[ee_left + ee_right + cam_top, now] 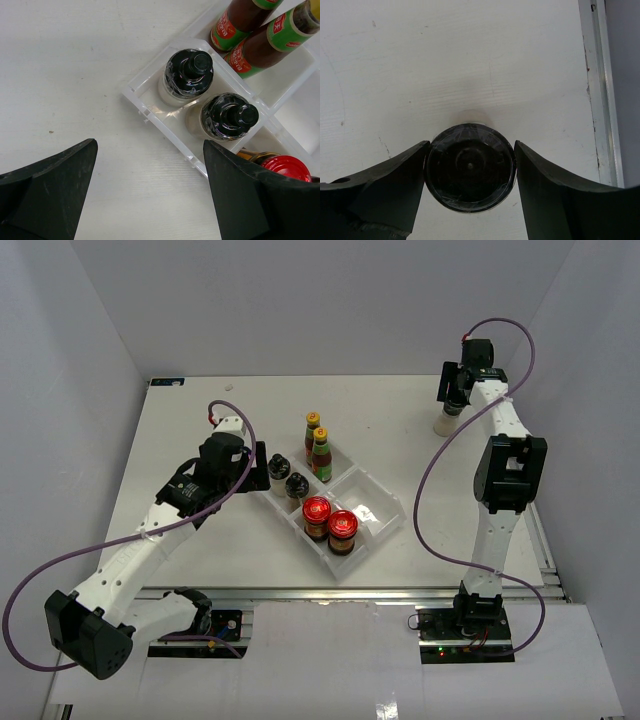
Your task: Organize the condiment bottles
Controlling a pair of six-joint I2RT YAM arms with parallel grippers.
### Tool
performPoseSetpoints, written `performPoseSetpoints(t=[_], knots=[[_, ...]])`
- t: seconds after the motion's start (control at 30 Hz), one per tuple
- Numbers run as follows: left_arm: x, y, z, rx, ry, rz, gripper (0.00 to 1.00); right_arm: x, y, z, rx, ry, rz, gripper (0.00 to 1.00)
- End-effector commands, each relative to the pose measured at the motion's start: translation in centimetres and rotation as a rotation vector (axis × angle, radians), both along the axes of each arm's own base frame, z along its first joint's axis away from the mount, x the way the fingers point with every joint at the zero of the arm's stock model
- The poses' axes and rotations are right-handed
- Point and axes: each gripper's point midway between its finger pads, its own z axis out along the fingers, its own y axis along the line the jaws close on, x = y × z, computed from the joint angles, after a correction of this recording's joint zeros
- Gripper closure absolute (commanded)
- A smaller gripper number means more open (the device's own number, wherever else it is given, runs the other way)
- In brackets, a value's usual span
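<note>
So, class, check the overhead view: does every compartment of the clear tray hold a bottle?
No, the compartment on the right-arm side of the tray has nothing standing in it.

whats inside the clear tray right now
Two sauce bottles, two black-capped bottles and two red-lidded jars, one pair per compartment of the tray; the fourth holds no bottle. The tray floor beneath them is covered.

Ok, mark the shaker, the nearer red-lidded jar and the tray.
shaker (470,167): right wrist view, centre of its lid.
nearer red-lidded jar (342,523): top view, its red lid.
tray (380,495): top view, floor of its empty compartment.
</note>
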Motion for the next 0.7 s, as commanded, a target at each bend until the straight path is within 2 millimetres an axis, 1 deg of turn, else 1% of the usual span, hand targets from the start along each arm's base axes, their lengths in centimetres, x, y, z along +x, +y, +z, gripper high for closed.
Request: performPoseSetpoints(t=[0.0, 0.03, 0.17, 0.23, 0.33, 0.43, 0.53, 0.6, 0.63, 0.67], knots=[[0.3, 0.0, 2.2, -0.033, -0.051, 0.012, 0.02, 0.0, -0.3, -0.2, -0.004, 0.02, 0.007, 0.26], [0.3, 0.0, 2.2, -0.033, -0.051, 0.012, 0.02, 0.0, -0.3, -0.3, -0.003, 0.022, 0.008, 0.28], [0.4, 0.0, 2.3, -0.034, -0.053, 0.012, 0.02, -0.2, -0.1, -0.8, 0.003, 0.037, 0.018, 0.48], [0.3, 0.0, 2.4, -0.037, -0.057, 0.011, 0.02, -0.4, 0.0, -1.0, 0.005, 0.042, 0.027, 0.62], [0.4, -0.1, 2.7, -0.042, -0.065, 0.011, 0.02, -0.8, 0.2, 0.0, 0.004, 0.022, 0.041, 0.75], [0.4, -0.2, 2.9, -0.05, -0.069, 0.01, 0.02, -1.3, 0.5, 1.9, 0.003, -0.013, 0.063, 0.92], [0.3, -0.3, 3.0, -0.061, -0.072, 0.002, 0.02, -2.2, 1.6, 3.8, 0.006, -0.038, 0.097, 0.92], [0.3, -0.4, 3.0, -0.066, -0.07, 0.004, 0.02, -3.5, 4.5, 5.9, -0.026, -0.059, 0.143, 0.92], [0.2, -0.4, 3.0, -0.069, -0.069, 0.001, 0.02, -4.2, 5.1, 7.7, -0.033, -0.09, 0.152, 0.92], [0.2, -0.5, 3.1, -0.074, -0.07, -0.002, 0.02, -5.0, 5.9, 9.0, -0.036, -0.113, 0.165, 0.92]])
